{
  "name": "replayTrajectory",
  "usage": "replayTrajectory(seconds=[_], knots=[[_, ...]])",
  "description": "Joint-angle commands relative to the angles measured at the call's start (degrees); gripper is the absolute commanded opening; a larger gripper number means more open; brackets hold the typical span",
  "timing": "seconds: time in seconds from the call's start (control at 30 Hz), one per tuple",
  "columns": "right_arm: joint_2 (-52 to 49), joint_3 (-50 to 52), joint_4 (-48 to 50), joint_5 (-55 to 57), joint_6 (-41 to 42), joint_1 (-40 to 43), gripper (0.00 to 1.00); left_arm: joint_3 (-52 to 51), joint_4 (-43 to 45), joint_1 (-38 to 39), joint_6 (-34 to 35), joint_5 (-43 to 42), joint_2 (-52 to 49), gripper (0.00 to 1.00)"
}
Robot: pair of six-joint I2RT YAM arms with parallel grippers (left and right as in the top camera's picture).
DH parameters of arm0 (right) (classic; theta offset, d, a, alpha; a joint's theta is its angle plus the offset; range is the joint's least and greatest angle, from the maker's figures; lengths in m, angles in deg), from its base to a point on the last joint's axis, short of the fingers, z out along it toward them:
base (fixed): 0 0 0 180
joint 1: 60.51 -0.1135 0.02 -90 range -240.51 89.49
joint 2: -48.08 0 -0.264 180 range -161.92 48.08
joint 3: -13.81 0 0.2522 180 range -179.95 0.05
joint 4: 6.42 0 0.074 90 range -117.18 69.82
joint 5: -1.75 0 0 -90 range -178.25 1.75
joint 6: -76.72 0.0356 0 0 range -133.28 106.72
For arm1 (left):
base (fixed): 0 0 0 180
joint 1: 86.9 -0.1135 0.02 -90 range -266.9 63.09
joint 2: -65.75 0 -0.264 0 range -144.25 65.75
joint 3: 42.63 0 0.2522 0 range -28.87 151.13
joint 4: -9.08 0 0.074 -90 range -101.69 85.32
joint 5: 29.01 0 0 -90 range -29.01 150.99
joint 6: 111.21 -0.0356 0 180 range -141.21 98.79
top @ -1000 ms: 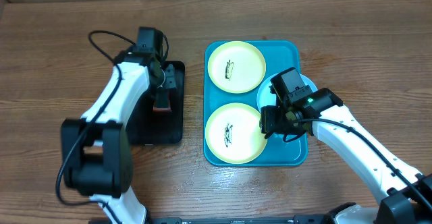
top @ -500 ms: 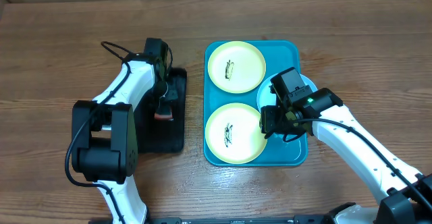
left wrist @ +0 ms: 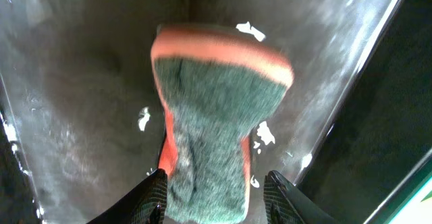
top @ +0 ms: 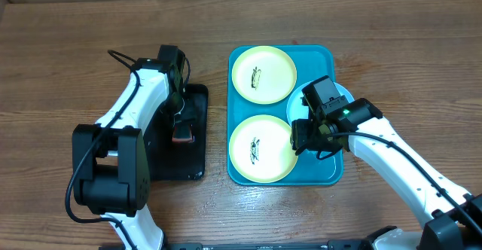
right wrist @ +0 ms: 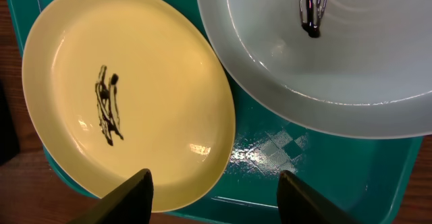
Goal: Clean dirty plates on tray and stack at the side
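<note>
The turquoise tray (top: 320, 54) holds two pale yellow plates, one at the back (top: 263, 73) and one at the front (top: 258, 149), each with a dark scribble. A blue-white plate (top: 340, 93) lies partly under my right arm. My right gripper (top: 312, 141) hangs open over the tray (right wrist: 324, 163), its jaws either side of the front yellow plate's (right wrist: 135, 96) rim and holding nothing. The blue-white plate (right wrist: 324, 55) overlaps that rim. My left gripper (left wrist: 216, 197) is open astride an orange-and-green sponge (left wrist: 212, 123). One finger (left wrist: 152, 197) touches the sponge and the other stands apart.
The sponge (top: 181, 135) lies on a wet black tray (top: 169, 163) left of the turquoise tray, under my left gripper (top: 181, 122). Bare wooden table (top: 60, 69) surrounds both trays. A cardboard wall runs along the back edge.
My left gripper, the sponge and the black tray have shifted together toward the table's front edge. The right arm and the plates have not moved.
</note>
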Motion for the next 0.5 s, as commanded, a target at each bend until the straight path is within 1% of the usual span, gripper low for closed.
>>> replayTrajectory(seconds=[0.0, 0.07, 0.17, 0.2, 0.27, 0.33, 0.4, 0.47], knots=[[0.5, -0.3, -0.3, 0.3, -0.4, -0.1, 0.61, -0.5, -0.6, 0.7, 0.4, 1.8, 1.1, 0.47], [0.5, -0.3, -0.5, 0.3, -0.4, -0.1, 0.62, -1.4, 0.3, 0.9, 0.4, 2.4, 1.1, 0.44], [0.5, -0.3, -0.3, 0.3, -0.4, -0.1, 0.63, -4.1, 4.2, 1.2, 0.4, 3.4, 1.1, 0.37], [0.5, -0.3, -0.3, 0.3, -0.4, -0.1, 0.63, -5.1, 5.9, 1.3, 0.3, 3.4, 1.1, 0.33], [0.5, -0.3, -0.3, 0.3, -0.4, -0.1, 0.64, -7.2, 9.3, 1.3, 0.4, 3.4, 0.9, 0.23], [0.5, -0.3, -0.3, 0.3, -0.4, -0.1, 0.65, -8.1, 11.0, 1.3, 0.3, 3.4, 0.8, 0.04], [0.5, -0.3, -0.6, 0.3, -0.4, -0.1, 0.64, -7.4, 10.6, 1.3, 0.1, 4.3, 0.9, 0.04], [0.5, -0.3, -1.0, 0.3, -0.4, -0.1, 0.65, -4.5, 7.7, 1.2, 0.1, 4.7, 1.1, 0.04]])
